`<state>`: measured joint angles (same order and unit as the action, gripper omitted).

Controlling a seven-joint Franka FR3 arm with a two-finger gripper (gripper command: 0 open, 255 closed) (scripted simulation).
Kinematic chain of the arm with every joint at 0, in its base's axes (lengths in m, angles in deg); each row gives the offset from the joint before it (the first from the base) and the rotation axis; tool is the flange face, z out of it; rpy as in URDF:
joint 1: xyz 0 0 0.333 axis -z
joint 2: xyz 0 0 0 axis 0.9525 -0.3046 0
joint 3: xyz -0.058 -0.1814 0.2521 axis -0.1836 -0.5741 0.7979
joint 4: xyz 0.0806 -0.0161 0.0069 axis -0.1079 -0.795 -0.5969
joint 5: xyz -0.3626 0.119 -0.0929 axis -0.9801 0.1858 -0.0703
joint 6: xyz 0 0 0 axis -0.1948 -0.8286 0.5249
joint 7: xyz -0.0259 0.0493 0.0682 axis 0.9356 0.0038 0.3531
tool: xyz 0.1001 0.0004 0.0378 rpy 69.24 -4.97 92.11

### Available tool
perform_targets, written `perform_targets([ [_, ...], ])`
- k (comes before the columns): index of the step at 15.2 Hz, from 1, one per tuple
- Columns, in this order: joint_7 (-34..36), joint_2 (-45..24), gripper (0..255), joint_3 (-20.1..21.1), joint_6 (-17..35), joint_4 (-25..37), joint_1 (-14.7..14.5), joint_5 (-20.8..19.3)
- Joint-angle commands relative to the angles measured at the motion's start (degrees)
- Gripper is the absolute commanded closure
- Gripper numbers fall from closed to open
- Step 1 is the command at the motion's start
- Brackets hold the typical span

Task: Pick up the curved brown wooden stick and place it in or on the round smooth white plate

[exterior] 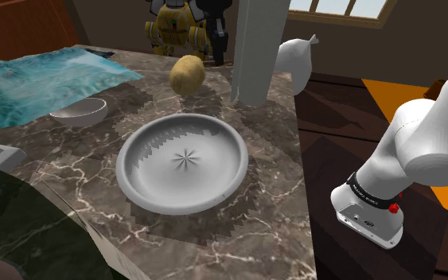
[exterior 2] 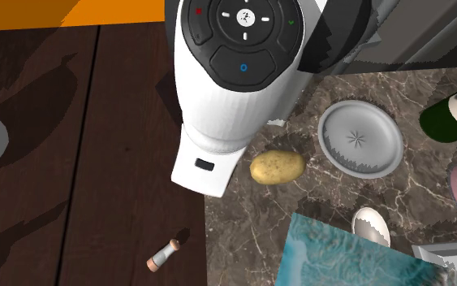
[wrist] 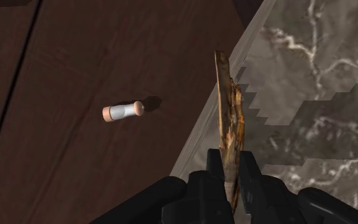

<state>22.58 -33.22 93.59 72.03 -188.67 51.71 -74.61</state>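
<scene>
**Stick in grasp, plate empty: transport and placement left**

Gripper (wrist: 230, 170) is clamped on the curved brown stick (wrist: 227, 108); both black fingers (wrist: 213, 172) press its lower end. The stick pokes out straight ahead of the fingertips, rough and bark-like, clear of any surface as far as I can tell.

Below the gripper runs the edge of the marble table (wrist: 311, 70). The dark wooden floor (wrist: 63, 57) is to one side of the stick and the tabletop to the other. A small white capsule with pinkish ends (wrist: 123, 112) lies on the floor, well apart from the gripper and off to the floor side.

Round plate (exterior: 138, 171), drawn grey-white, sits on the table with nothing in it. In the second exterior view the arm's hand (exterior 2: 218, 138) hangs over the table edge. A potato (exterior 2: 277, 167) is just beside the hand, and the plate (exterior 2: 332, 150) is past the potato, further onto the table.

Progress judgement: the pick is done and the lift looks done. Left to do: carry the stick inward over the table past the potato, get it above the plate, lower it, and let go. About halfway.

Risk: the stick is long and held by one end, so it could swing or clip the potato.
</scene>
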Motion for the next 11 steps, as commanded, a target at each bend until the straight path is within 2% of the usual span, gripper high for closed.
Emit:
perform_targets([
  [1, -0.1, -0.1, 255, 0.0, -0.8, 0.9, 0.0, 0.0],
  [11, -0.6, -2.1, 255, 0.2, -9.0, 11.0, -0.2, -0.4],
])
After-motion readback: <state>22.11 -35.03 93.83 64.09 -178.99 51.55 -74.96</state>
